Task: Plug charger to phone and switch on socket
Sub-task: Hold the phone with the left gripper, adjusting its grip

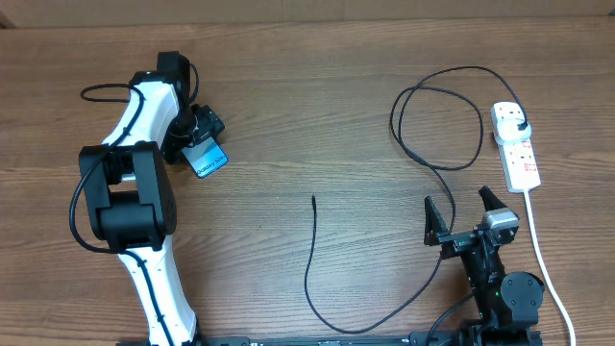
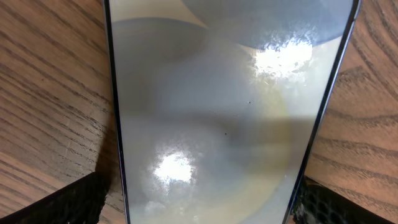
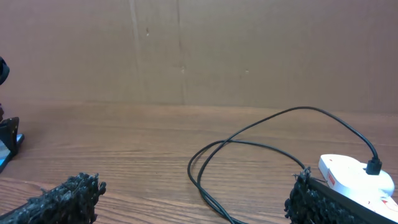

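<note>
Phone (image 1: 210, 160) sits far left on the wood-grain tabletop (image 1: 317, 96), right under the left arm (image 1: 125, 192). That arm's jaws stand wide apart, one on each long edge (can't tell if the pads actually touch). In the left wrist view the phone's long axis runs straight out between them, so they span its short width. Screen is glossy light-blue glass in a thin dark frame, probably slick, with glare spots. Charger (image 1: 314, 216) is a thin limp black cable. Its free tip lies mid-tabletop, right of the phone and well apart from it. The last stretch runs roughly straight back toward the arms' bases, then sweeps right, loops, and ends in a black plug head already seated in the socket (image 1: 522, 163). Socket is a white hard-plastic strip with red marks, far right, with a white cord (image 1: 544, 258) trailing off. Right arm (image 1: 500, 279) sits near it, jaws fully open and empty, with the strip just beyond and to their right. Cable tip lies left of those jaws, so my guess is the free right arm fetches it.
</note>
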`<move>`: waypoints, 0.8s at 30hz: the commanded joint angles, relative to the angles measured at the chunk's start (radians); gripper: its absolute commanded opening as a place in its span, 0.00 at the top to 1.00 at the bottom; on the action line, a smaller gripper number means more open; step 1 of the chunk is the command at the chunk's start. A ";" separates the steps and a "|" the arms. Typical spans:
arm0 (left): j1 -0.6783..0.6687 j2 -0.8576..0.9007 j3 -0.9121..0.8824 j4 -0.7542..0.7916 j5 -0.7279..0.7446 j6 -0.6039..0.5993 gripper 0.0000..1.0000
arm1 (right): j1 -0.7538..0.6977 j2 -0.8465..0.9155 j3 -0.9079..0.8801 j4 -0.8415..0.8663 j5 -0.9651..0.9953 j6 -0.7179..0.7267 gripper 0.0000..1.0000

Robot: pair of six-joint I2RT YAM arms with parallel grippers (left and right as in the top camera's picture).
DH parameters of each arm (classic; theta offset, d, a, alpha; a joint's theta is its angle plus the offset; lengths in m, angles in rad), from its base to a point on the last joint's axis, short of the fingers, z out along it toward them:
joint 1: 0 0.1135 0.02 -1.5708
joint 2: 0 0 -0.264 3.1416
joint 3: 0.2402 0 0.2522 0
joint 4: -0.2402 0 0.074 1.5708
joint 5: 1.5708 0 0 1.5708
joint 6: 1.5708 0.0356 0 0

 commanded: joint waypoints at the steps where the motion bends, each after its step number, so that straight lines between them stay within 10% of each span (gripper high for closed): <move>1: -0.009 0.080 -0.049 0.014 0.025 -0.003 0.05 | -0.005 -0.009 -0.011 0.005 0.005 0.006 0.00; 24: -0.009 0.080 -0.049 0.014 0.024 -0.003 0.12 | -0.005 -0.009 -0.011 0.005 0.005 0.006 0.00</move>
